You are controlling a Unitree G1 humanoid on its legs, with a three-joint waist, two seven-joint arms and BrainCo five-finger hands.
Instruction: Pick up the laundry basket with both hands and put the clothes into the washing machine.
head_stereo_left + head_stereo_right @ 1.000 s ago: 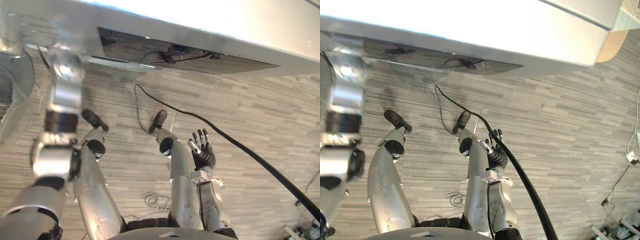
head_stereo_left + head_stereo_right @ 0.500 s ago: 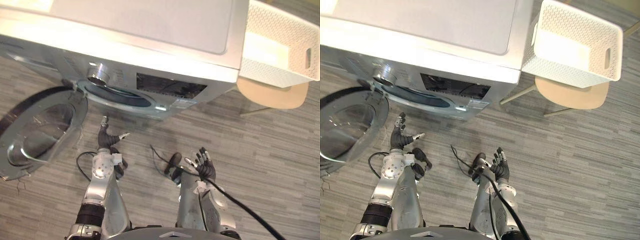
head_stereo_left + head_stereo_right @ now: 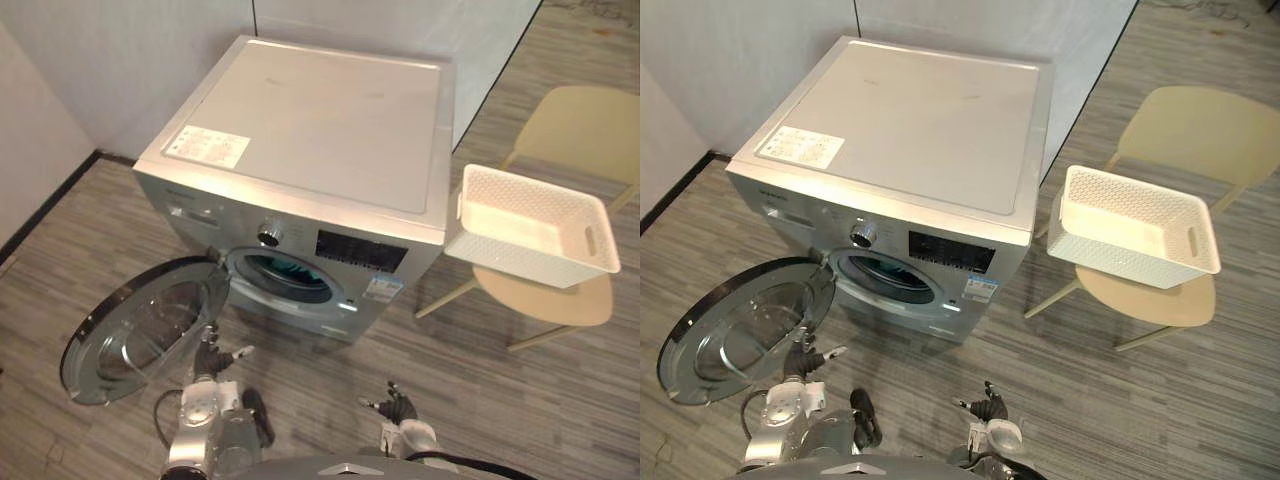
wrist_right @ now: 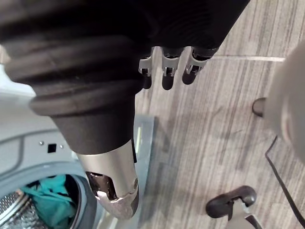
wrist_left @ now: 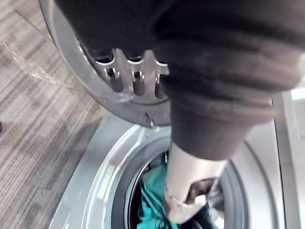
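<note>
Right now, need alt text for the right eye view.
A silver front-loading washing machine stands with its round door swung open to the left and teal clothes in the drum. Beside it a white perforated laundry basket, apparently empty, sits on a beige chair. The left hand and right hand hang open near the bottom edge.

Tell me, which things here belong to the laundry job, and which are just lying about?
Part of the job: washing machine, its open door, teal clothes in the drum, white laundry basket, left hand and right hand, both open and empty.
Just there: beige chair under the basket.
</note>
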